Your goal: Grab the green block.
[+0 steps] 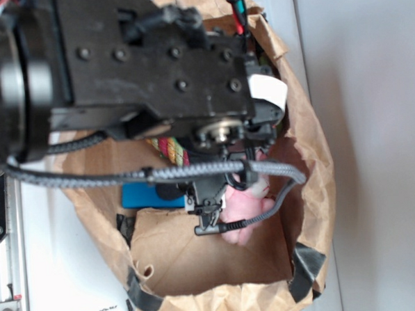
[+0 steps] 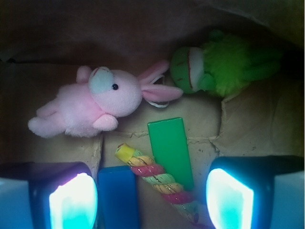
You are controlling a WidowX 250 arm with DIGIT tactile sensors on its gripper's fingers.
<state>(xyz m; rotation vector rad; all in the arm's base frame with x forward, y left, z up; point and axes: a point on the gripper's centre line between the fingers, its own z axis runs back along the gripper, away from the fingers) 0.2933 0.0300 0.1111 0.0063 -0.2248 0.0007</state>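
The green block (image 2: 170, 149) lies flat on the brown paper floor of the bag in the wrist view, just ahead of my jaws and right of centre. A twisted multicoloured rope (image 2: 159, 182) lies across its lower left corner. My gripper (image 2: 151, 200) is open above the bag floor, its two glowing pads (image 2: 74, 202) wide apart with the rope and the blue block (image 2: 118, 196) between them. In the exterior view the arm covers the green block; the gripper (image 1: 209, 212) reaches down into the bag.
A pink plush rabbit (image 2: 93, 102) lies at the left and a lime-green plush toy (image 2: 221, 64) at the upper right. The brown paper bag (image 1: 312, 164) walls everything in. The blue block (image 1: 150, 195) shows beside the arm.
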